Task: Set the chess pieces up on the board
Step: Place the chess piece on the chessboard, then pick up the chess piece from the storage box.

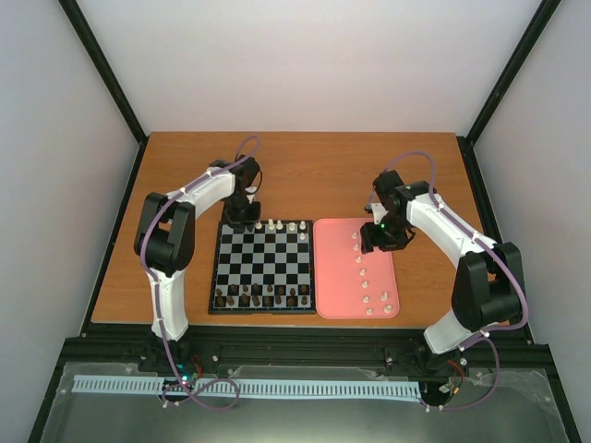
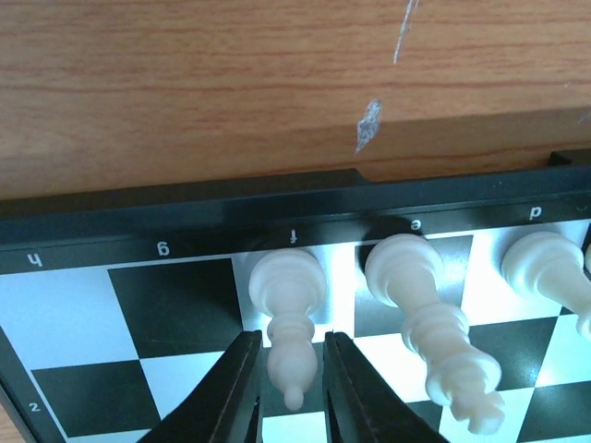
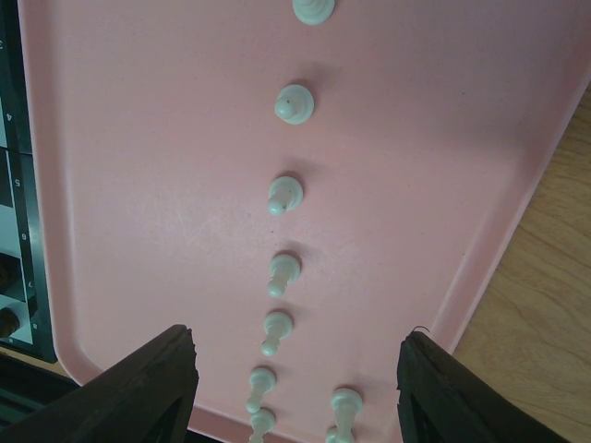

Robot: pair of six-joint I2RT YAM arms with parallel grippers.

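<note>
My left gripper [image 2: 291,340] straddles the white bishop [image 2: 288,295], which stands upright on the board [image 2: 185,208], far row. The jaws are barely parted, seemingly not pinching. I should widen them fully, then lift straight up. My right gripper [image 3: 295,360] gapes empty over the pink tray [image 3: 138,185] and its pawns [image 3: 284,196].

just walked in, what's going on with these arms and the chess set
A chessboard is being set up. The left gripper straddles a white bishop standing on the far row's f square; whether it grips it is unclear. The right gripper hangs open over the pink tray, where white pawns stand in a line.
</note>
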